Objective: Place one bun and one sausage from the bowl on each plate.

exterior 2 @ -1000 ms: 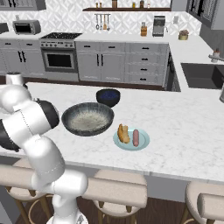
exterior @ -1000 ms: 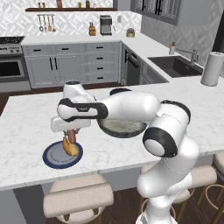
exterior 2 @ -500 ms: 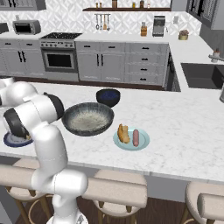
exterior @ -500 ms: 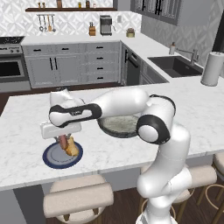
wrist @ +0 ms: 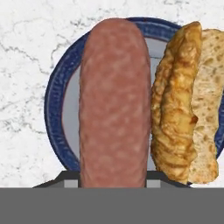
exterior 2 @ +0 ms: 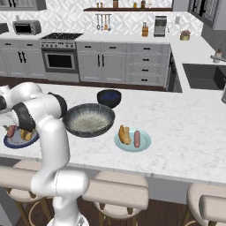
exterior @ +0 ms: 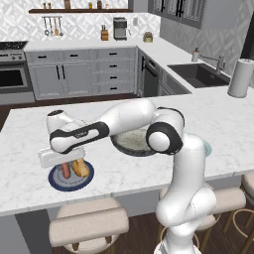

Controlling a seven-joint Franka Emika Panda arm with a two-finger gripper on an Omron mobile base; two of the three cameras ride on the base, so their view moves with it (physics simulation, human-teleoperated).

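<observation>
My gripper [exterior: 65, 166] hangs just over the dark navy plate [exterior: 55, 181] at the counter's left front, shut on the sausage [exterior: 65, 170], which lies roughly level. The hand view has the sausage [wrist: 113, 105] running up from between the fingertips [wrist: 70, 178], beside a bun [wrist: 186, 105] lying on the navy plate [wrist: 54, 92]. The pale teal plate [exterior 2: 143, 144] carries a bun [exterior 2: 124, 134] and a sausage [exterior 2: 137, 138]. The wide grey bowl [exterior 2: 88, 119] stands between the plates, its inside bare. My arm partly hides the bowl [exterior: 130, 143].
A smaller dark blue bowl [exterior 2: 109, 97] stands behind the grey bowl. Stools [exterior: 89, 225] line the counter's front edge. A paper towel roll [exterior: 240, 78] stands at the far right by the sink [exterior: 198, 74].
The hand has shifted a little left and come down with the sausage, from above the navy plate to just over it beside the bun. The bowl and plates have stayed put.
</observation>
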